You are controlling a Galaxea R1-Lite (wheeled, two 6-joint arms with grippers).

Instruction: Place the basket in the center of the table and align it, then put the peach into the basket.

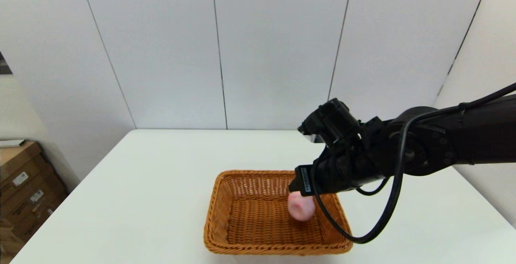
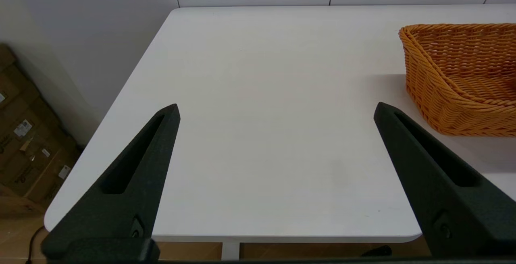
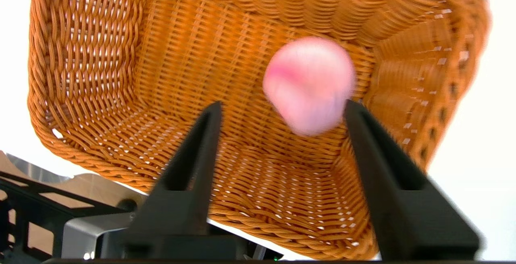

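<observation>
We have the right end effector (image 3: 282, 109) spread apart over the wicker basket (image 1: 242, 252), peach (image 3: 309, 84) dropping free; next, withdraw clear.

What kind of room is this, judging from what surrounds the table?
Probably a lab or test room, not a home. The white table stands against bare white panelled walls, and labelled cardboard boxes are stacked on the floor beside it. Only a wicker basket is set out.

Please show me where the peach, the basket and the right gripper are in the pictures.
peach (image 1: 300, 207): head view, middle of its pink body.
basket (image 1: 225, 175): head view, far left corner of the braided rim.
right gripper (image 3: 282, 109): right wrist view, midway between the open jaws.
</observation>
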